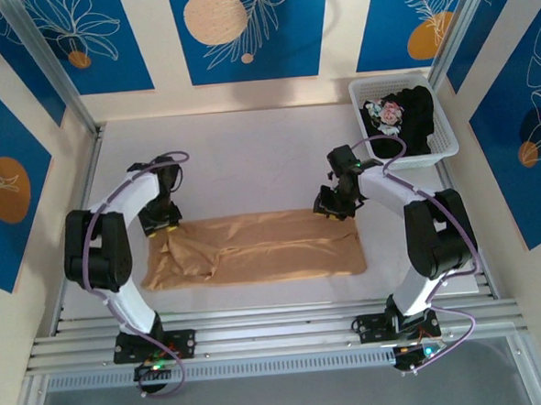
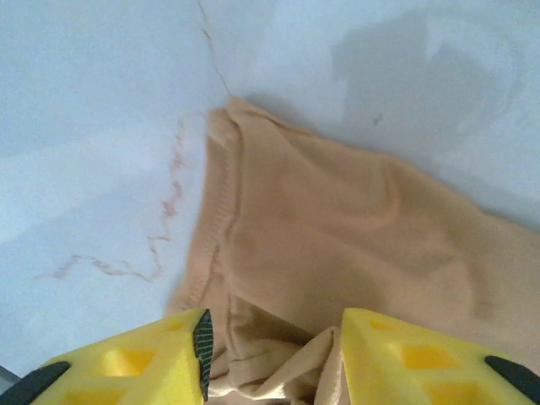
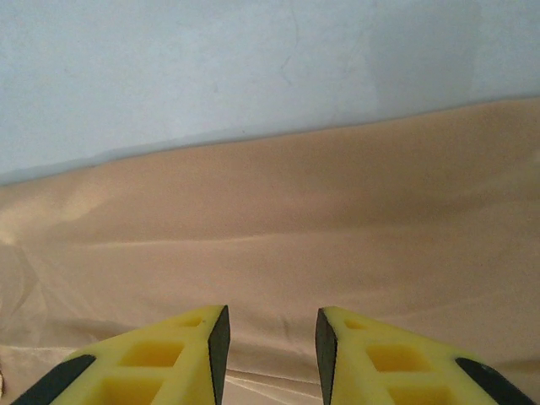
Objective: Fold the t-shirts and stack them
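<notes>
Left gripper jaws apart over tan-orange t-shirt left far corner; right gripper jaws apart at right far edge. Shirt long axis left-right on table, spanning both grippers.

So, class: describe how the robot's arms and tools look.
The left arm and right arm have white curved links between black joints, each trailed by a purple cable. The left tool and right tool each have yellow blocky fingers with hollow cut-outs and black inner pads.
</notes>
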`<state>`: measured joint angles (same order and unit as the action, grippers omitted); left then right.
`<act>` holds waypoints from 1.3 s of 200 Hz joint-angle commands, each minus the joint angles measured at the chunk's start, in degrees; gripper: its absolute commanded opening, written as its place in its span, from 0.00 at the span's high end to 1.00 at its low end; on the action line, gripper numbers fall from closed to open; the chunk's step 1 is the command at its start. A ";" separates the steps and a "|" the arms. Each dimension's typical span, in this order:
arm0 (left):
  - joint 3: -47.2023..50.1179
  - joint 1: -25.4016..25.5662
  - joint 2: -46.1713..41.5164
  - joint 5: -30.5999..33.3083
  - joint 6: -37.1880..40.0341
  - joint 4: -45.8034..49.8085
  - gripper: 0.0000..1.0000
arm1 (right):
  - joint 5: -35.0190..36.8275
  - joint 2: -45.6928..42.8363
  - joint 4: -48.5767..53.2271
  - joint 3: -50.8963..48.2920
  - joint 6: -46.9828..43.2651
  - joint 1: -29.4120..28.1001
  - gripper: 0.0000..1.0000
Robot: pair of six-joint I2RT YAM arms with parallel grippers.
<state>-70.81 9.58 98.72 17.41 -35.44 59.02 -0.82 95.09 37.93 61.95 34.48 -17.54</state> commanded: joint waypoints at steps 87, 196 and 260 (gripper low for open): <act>13.91 5.82 -2.89 -20.35 -18.23 -9.51 0.75 | 4.21 7.31 8.52 3.00 -1.51 3.90 0.77; -59.86 4.75 47.24 -24.91 -12.30 -5.83 0.69 | 1.97 8.65 13.38 1.72 11.41 8.58 0.78; -86.16 8.52 65.68 -37.87 -24.56 -32.28 0.60 | -5.50 3.20 6.30 -6.35 35.30 -11.05 0.77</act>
<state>-156.07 16.19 162.01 -15.20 -55.81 39.57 -2.33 98.37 46.06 55.83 57.82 -21.41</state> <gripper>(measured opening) 0.377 0.225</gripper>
